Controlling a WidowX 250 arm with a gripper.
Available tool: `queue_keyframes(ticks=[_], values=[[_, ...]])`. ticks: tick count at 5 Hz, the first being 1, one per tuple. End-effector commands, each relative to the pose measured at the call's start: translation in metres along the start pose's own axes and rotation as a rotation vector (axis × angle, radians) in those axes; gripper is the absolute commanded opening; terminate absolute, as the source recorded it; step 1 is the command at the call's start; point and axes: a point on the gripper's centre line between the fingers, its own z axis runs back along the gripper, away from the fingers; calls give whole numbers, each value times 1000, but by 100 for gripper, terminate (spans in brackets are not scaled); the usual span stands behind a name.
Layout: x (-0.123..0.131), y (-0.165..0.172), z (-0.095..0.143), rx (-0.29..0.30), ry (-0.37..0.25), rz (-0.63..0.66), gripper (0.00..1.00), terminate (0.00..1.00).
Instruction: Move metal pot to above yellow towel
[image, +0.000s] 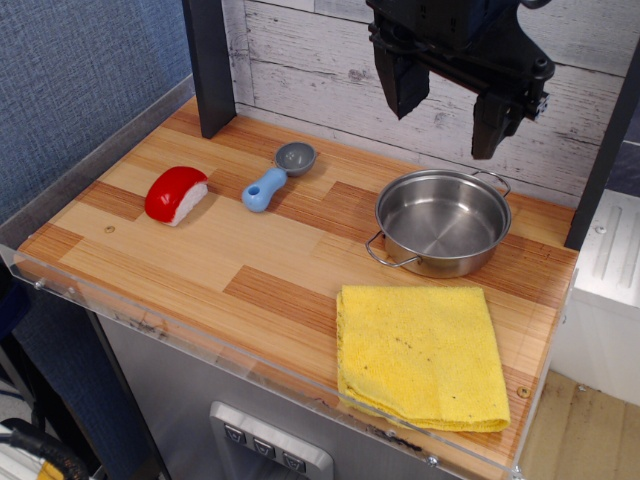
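Observation:
The metal pot (442, 221) is shallow, shiny and empty, with two wire loop handles. It sits on the wooden table at the back right. The yellow towel (421, 351) lies flat just in front of it, near the front right corner, apart from the pot. My black gripper (446, 112) hangs in the air above the pot's far rim, well clear of it. Its two fingers are spread wide and hold nothing.
A grey-and-blue scoop (276, 174) lies at the back middle. A red-and-white toy (176, 194) lies at the left. A dark post (209, 65) stands at the back left. A clear lip runs along the table's front edge (200, 340).

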Motion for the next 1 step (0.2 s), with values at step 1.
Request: queue_keyframes(ticks=[1], values=[[0, 1, 14, 4, -39, 7, 100, 100]])
